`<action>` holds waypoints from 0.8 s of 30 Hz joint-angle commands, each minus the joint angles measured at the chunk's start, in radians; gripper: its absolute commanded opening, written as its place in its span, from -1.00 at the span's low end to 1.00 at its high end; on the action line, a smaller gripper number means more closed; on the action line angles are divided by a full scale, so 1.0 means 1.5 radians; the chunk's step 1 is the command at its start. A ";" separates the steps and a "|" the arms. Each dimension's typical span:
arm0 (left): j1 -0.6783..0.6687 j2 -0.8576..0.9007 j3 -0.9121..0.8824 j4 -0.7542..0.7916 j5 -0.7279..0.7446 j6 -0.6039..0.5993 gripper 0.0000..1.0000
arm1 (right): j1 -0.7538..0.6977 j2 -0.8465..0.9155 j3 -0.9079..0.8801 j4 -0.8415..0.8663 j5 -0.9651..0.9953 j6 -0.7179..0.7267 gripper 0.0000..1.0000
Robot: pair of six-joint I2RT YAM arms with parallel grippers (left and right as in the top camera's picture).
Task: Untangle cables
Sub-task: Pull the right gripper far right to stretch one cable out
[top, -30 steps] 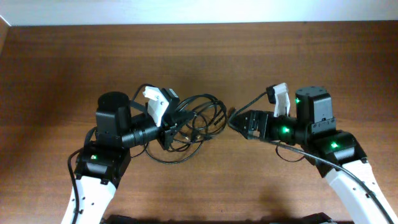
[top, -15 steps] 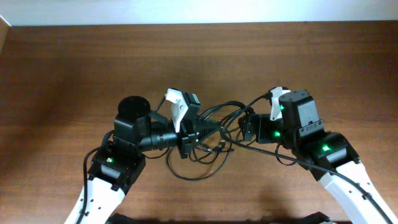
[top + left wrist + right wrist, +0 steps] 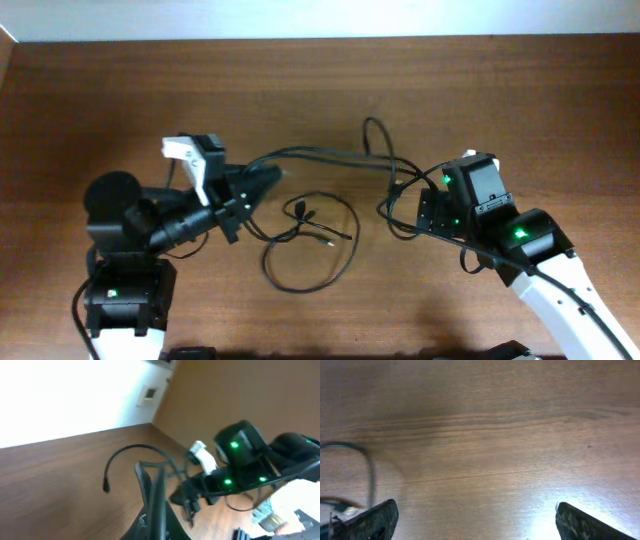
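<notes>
Across the middle of the wooden table (image 3: 500, 90), the cables (image 3: 330, 154) ran mostly left to right. Their strands were pulled nearly straight from the left gripper (image 3: 265, 182), whose jaws were clamped on them, toward the right arm, where one end arched into a small loop. The slack lay nearer the robot in a wide loop on the wood, with plug ends inside it. The right gripper (image 3: 475, 521) pointed down at bare wood, jaws spread wide, holding nothing.
</notes>
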 commanded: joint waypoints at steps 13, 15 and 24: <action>0.071 0.030 0.013 -0.110 -0.132 -0.004 -1.00 | -0.290 0.003 0.006 -0.045 0.031 -0.016 0.97; 0.071 0.030 0.013 -0.147 -0.159 -0.004 -1.00 | -0.327 0.003 0.006 -0.045 0.004 -0.030 0.98; 0.071 0.030 0.013 -0.197 -0.214 -0.003 -0.98 | -0.371 0.003 0.006 -0.056 -0.285 -0.153 0.97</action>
